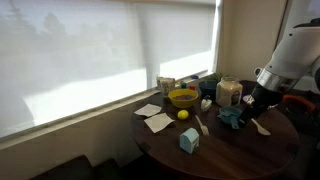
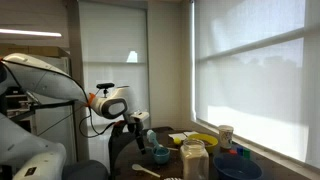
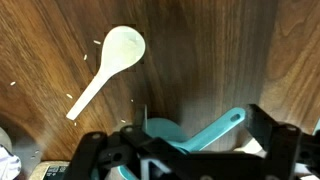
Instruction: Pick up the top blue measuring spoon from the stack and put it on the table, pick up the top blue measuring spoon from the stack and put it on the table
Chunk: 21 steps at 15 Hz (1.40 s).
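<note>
The stack of teal-blue measuring spoons (image 3: 172,133) lies on the dark brown wooden table (image 3: 220,50), with one handle (image 3: 225,122) pointing up and to the right in the wrist view. My gripper (image 3: 205,135) is low beside the stack and open, with space between the fingers and the plastic. In both exterior views the gripper (image 1: 245,106) (image 2: 140,140) hangs just beside the teal stack (image 1: 232,117) (image 2: 158,155). The lower part of the stack is hidden by the gripper body.
A white plastic spoon (image 3: 115,60) (image 1: 201,125) lies beside the stack. A yellow bowl (image 1: 183,97), a lemon (image 1: 183,114), a light-blue carton (image 1: 188,141), a jar (image 1: 228,92) and paper napkins (image 1: 155,120) stand on the table (image 1: 215,155). A window with blinds is behind.
</note>
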{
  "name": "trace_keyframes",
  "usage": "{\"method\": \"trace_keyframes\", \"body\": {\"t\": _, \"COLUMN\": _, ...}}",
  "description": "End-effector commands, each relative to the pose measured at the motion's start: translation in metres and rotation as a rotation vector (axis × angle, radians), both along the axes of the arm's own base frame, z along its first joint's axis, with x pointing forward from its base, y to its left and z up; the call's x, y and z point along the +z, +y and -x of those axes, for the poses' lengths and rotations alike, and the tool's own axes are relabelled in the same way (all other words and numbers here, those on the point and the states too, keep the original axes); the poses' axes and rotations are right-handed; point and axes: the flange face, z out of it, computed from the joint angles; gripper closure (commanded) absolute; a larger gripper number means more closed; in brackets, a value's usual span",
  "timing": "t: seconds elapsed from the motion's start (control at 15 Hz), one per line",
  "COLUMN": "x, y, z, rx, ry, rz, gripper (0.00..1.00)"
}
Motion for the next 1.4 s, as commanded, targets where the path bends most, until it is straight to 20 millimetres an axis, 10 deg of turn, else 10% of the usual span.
{"method": "trace_keyframes", "body": {"t": 0.0, "x": 0.0, "y": 0.0, "z": 0.0, "rx": 0.0, "ry": 0.002, "rz": 0.0, "gripper": 0.0}}
{"method": "trace_keyframes", "body": {"t": 0.47, "x": -0.001, "y": 0.0, "z": 0.0, "rx": 0.0, "ry": 0.004, "rz": 0.0, "gripper": 0.0}}
{"method": "trace_keyframes", "body": {"t": 0.93, "x": 0.042, "y": 0.007, "z": -0.017, "rx": -0.144, "ry": 0.2, "rz": -0.146, "gripper": 0.0}}
{"method": "trace_keyframes", "body": {"t": 1.33, "x": 0.046, "y": -0.003, "z": -0.054, "rx": -0.322, "ry": 0.223, "rz": -0.156, "gripper": 0.0}}
